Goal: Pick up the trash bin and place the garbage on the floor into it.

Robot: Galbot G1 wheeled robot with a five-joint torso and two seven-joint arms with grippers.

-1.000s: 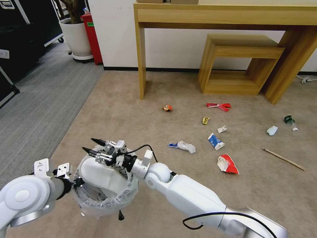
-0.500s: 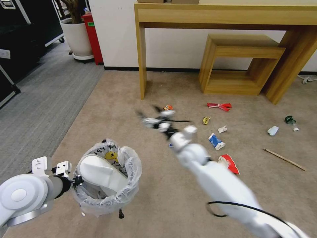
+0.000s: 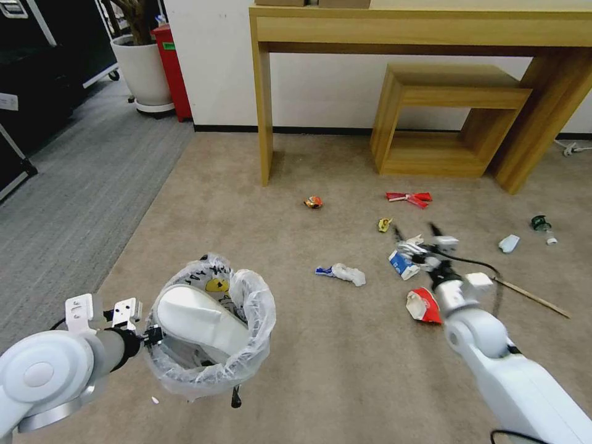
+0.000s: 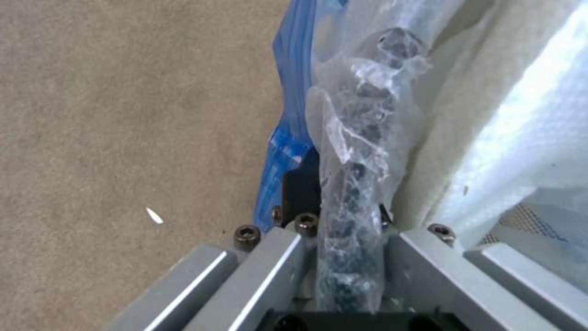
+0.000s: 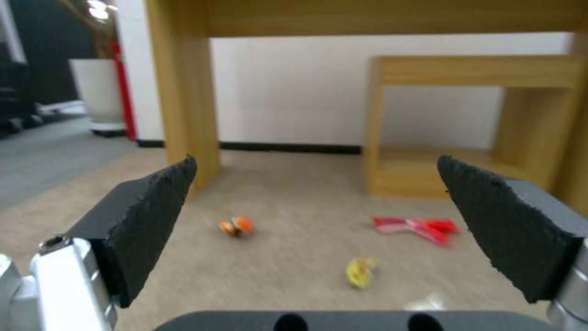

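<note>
A: Where's the bin?

B: The bin (image 3: 213, 345) is at the near left of the floor (image 3: 296, 370), held up by the left hand (image 3: 151, 336). That hand is clamped on the rim through the bag; the left wrist view shows the crinkled plastic (image 4: 355, 184) pinched between its jaws. A white slipper (image 3: 200, 317) lies tilted inside, beside a yellow print on the bag (image 3: 216, 285).

A: And the right hand?

B: The right hand (image 3: 416, 237) is out over the litter in the middle of the floor, spread wide with nothing in it. Its 2 dark pads (image 5: 147, 216) stand well apart in the right wrist view. It hovers just beside a blue-and-white carton (image 3: 402, 264).

A: What else is down there?

B: A red-and-white wrapper (image 3: 422, 305) near the right arm, and crumpled white paper with a blue scrap (image 3: 342, 273) toward the middle. Farther off, an orange packet (image 3: 313, 201), a yellow scrap (image 3: 384, 224), and a red wrapper (image 3: 410, 198) lie near the wooden furniture. Toward the right edge are a pale crumpled piece (image 3: 508, 244), a green-label bottle (image 3: 541, 224) and a wooden stick (image 3: 533, 298).

A: Anything touching the right hand?

B: I can't tell whether its fingers touch the carton; they look blurred.
</note>
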